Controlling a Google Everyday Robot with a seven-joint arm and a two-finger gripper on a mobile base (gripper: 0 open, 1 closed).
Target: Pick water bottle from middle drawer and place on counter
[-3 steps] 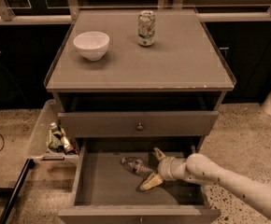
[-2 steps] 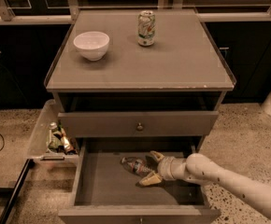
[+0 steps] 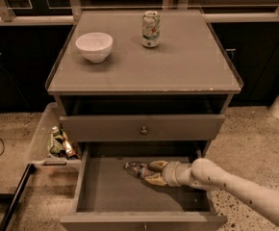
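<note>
The water bottle (image 3: 135, 169) lies on its side on the floor of the open middle drawer (image 3: 106, 191), toward the back, with its reddish label showing. My gripper (image 3: 152, 173) reaches in from the right and its two pale fingers (image 3: 158, 165) are closing on the bottle's right end, which they partly hide. The bottle still rests on the drawer floor. The counter (image 3: 178, 66) is the cabinet's grey-brown top above.
A white bowl (image 3: 94, 45) and a green-and-white soda can (image 3: 150, 29) stand on the counter. A closed drawer with a round knob (image 3: 143, 130) sits above the open one. A pale side tray (image 3: 43, 141) at the left holds small coloured tubes (image 3: 60, 142).
The gripper's fingers were spread wide beside the bottle; they have closed in around its right end. The arm has stayed almost still.
</note>
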